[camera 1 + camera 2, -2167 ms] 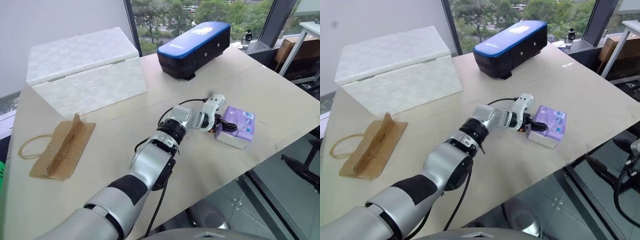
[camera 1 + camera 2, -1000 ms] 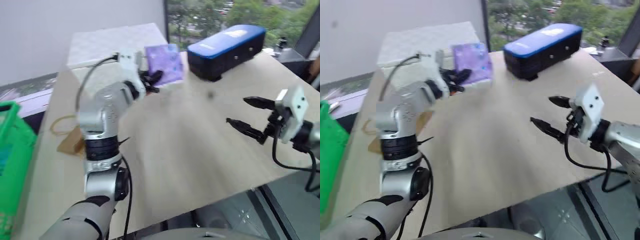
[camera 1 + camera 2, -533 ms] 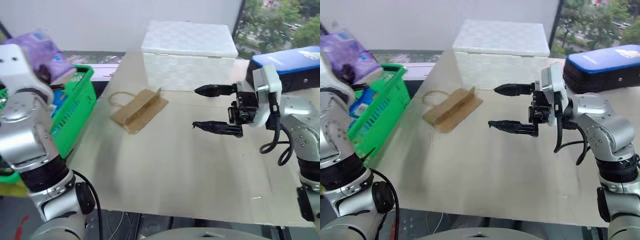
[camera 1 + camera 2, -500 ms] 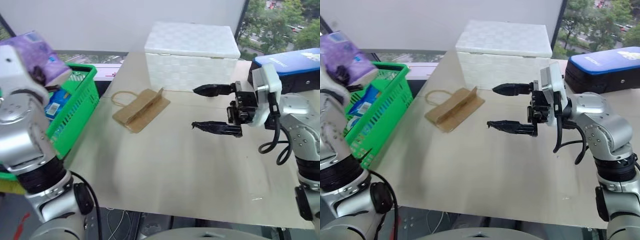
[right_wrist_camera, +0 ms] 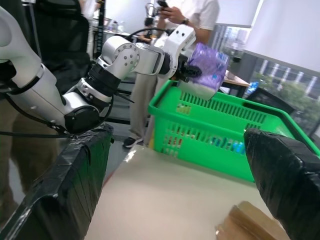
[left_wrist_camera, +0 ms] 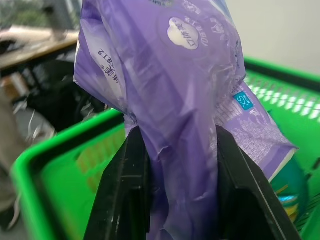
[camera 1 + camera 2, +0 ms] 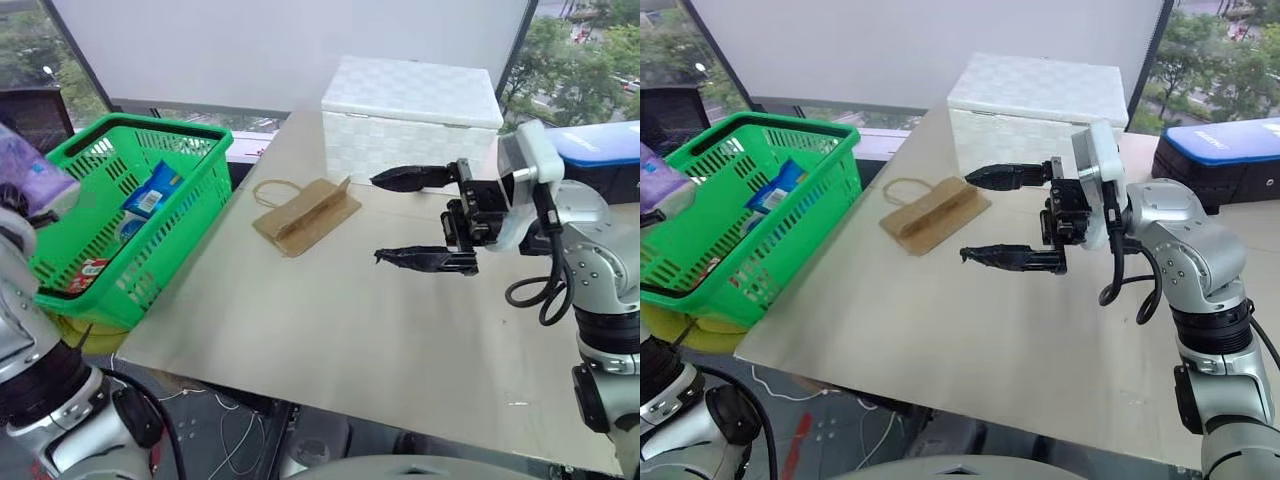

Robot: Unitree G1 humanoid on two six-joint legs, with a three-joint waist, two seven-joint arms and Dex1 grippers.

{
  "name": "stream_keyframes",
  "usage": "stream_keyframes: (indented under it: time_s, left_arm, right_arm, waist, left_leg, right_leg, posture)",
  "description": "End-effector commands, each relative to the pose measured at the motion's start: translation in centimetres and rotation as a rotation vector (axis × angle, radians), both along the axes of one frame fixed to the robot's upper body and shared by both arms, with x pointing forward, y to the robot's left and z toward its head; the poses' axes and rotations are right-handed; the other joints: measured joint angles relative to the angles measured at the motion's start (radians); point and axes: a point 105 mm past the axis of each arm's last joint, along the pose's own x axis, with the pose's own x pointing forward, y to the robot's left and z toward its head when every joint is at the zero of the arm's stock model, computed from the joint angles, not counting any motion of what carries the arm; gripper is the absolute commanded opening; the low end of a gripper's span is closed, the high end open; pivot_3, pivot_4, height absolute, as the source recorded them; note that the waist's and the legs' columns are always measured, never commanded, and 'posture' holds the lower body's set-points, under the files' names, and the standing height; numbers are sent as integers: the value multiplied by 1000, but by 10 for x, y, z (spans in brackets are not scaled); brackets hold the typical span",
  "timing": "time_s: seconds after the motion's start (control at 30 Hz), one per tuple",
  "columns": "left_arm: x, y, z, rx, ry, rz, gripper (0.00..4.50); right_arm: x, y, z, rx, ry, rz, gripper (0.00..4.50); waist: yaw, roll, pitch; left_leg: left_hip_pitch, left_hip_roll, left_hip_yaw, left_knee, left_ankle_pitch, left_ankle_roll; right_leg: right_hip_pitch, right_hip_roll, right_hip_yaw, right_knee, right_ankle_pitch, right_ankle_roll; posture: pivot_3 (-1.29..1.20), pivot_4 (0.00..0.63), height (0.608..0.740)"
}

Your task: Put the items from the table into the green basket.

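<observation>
My left gripper (image 6: 179, 131) is shut on the lilac soft pack (image 6: 165, 75), with a black finger (image 6: 125, 200) on either side of it. The pack (image 7: 30, 180) hangs above the near left rim of the green basket (image 7: 175, 130), which stands beside the table's left edge. A blue packet (image 7: 150, 190) and other small goods lie inside the basket. Over the middle of the beige table (image 7: 330, 330) my right gripper (image 7: 420, 220) stands open and empty, pointing left toward the basket.
A flat brown paper bag (image 7: 305, 212) lies on the table between the basket and my right gripper. Behind it stands the white woven box (image 7: 410, 115), with the black case with a blue top (image 7: 600, 140) at the far right. A person (image 5: 195, 15) stands beyond the basket.
The camera has turned left. My left arm has swung the lilac pack from over the table to above the basket. The right gripper has stayed open and hardly moved in the last half second.
</observation>
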Motion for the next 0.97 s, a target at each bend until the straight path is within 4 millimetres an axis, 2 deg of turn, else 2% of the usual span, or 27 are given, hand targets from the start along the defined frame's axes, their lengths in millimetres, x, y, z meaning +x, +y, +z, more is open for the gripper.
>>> stream_keyframes:
  time_s: [0.03,0.07,0.1,0.13,0.17,0.23,0.37,0.43,0.5,0.57,0.67,0.77,0.9,0.97]
  left_arm:
    - [0,-2,9,7,-43,-36,3277]
    - [5,-8,11,0,-64,-78,3619]
    - [8,-12,13,-5,-78,-106,4168]
    - [16,-23,17,-6,-105,-183,4446]
    - [24,-36,22,1,-125,-261,4446]
    - [43,-74,33,30,-158,-473,4446]
    - [72,-159,42,80,-195,-885,4446]
    - [80,-203,32,18,-163,-1105,4446]
    - [85,-228,22,-3,-121,-1224,4446]
    - [88,-252,2,31,-40,-1357,4446]
    - [92,-264,-23,-32,23,-1457,4446]
    - [83,-267,-42,-34,86,-1540,4446]
    - [65,-252,-65,-81,160,-1553,4446]
    - [53,-244,-75,-102,189,-1550,4446]
  right_arm:
    - [-3,-1,9,7,-47,7,4500]
    - [-2,-2,9,6,-48,0,4500]
    - [-2,-2,9,5,-49,-5,4500]
    - [-1,-4,8,1,-50,-25,4500]
    - [1,-6,7,-3,-51,-51,4500]
    - [10,-13,1,-31,-44,-144,4500]
    - [49,-43,-20,-123,-6,-485,4500]
    - [69,-71,-31,-181,9,-695,4500]
    - [77,-91,-38,-217,20,-806,4500]
    - [79,-112,-47,-262,9,-904,4500]
    - [79,-133,-57,-287,30,-996,4500]
    - [76,-156,-69,-306,70,-1079,4500]
    - [58,-188,-87,-363,131,-1151,4500]
    - [49,-202,-92,-375,156,-1178,4500]
  waist:
    - [7,0,-1]
    - [12,0,-2]
    - [21,0,-4]
    - [22,0,-4]
    - [25,0,-5]
    - [39,-1,-7]
    - [55,-1,-9]
    - [48,0,-10]
    - [30,1,-10]
    - [-3,2,-11]
    - [-71,4,-12]
    - [-162,4,-12]
    - [-244,6,-11]
    - [-259,7,-10]
  left_leg:
    - [0,0,0,0,0,-1]
    - [0,1,0,0,1,-1]
    - [0,1,1,0,1,-1]
    - [0,1,1,0,1,-1]
    - [0,1,1,0,1,-1]
    - [-1,1,1,0,1,-1]
    - [-2,1,1,0,1,-1]
    - [-2,0,4,0,1,-1]
    - [-1,0,7,0,1,-1]
    - [-1,2,8,0,1,-1]
    - [-1,3,11,0,0,1]
    - [1,5,17,0,-1,3]
    - [2,10,26,0,-2,5]
    - [10,12,27,-1,-4,9]
  right_leg:
    - [0,0,-1,0,0,-1]
    - [0,0,-1,0,0,-1]
    - [0,0,-1,0,0,-1]
    - [0,0,-1,0,0,-1]
    - [0,0,-1,0,1,-1]
    - [0,0,-2,0,1,-2]
    - [1,-1,-2,-1,1,-2]
    - [1,-2,-1,-1,1,-2]
    - [0,-1,1,-1,1,-2]
    - [0,0,2,-1,1,-2]
    - [0,1,2,0,0,-2]
    - [1,1,7,0,0,-2]
    - [3,1,10,0,0,-2]
    - [7,3,12,0,0,-2]
  posture:
    - [364,0,740]
    - [360,0,740]
    - [356,0,740]
    - [349,0,740]
    - [343,0,740]
    - [320,0,740]
    - [256,2,740]
    - [208,6,740]
    - [162,6,740]
    - [100,7,740]
    - [42,11,740]
    - [0,14,740]
    - [-18,26,740]
    - [-15,31,740]
